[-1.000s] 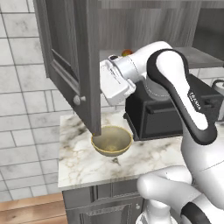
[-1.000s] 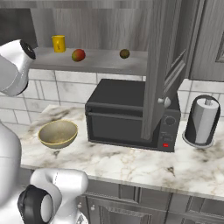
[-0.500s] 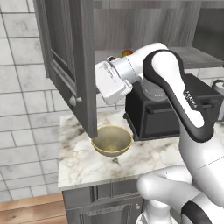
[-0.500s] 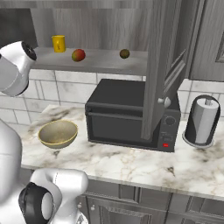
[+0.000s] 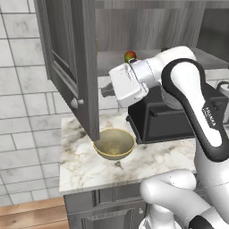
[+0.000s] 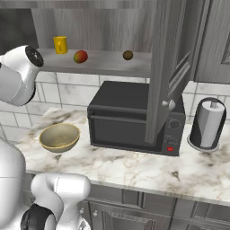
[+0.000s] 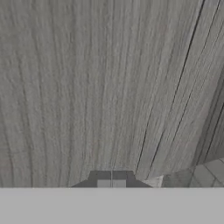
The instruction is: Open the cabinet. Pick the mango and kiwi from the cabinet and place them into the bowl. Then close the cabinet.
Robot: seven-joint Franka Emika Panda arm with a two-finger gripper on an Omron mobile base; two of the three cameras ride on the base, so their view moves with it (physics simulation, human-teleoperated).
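Observation:
Both doors of the dark grey cabinet (image 5: 67,58) stand open; the right door (image 6: 165,67) hangs in front of the oven. On its shelf lie the red and yellow-green mango (image 6: 80,56) and, to the right, the brown kiwi (image 6: 128,55). The mango (image 5: 130,56) also peeks over my wrist. The tan bowl (image 5: 114,143) sits on the counter below the left door, with nothing in it. My gripper (image 5: 105,91) is level with the left door's inner face, close to its edge. Its fingertips (image 7: 111,183) are pressed together, holding nothing, facing wood grain (image 7: 109,87).
A black toaster oven (image 6: 130,119) stands right of the bowl (image 6: 59,137) under the shelf. A yellow mug (image 6: 60,44) sits left of the mango. A paper towel holder (image 6: 209,123) is at the far right. The marble counter edge (image 5: 89,188) runs in front.
My hand has shifted slightly beside the left door's inner face. The fruit, the bowl and the right door stand as before; the left door has swung a little wider open.

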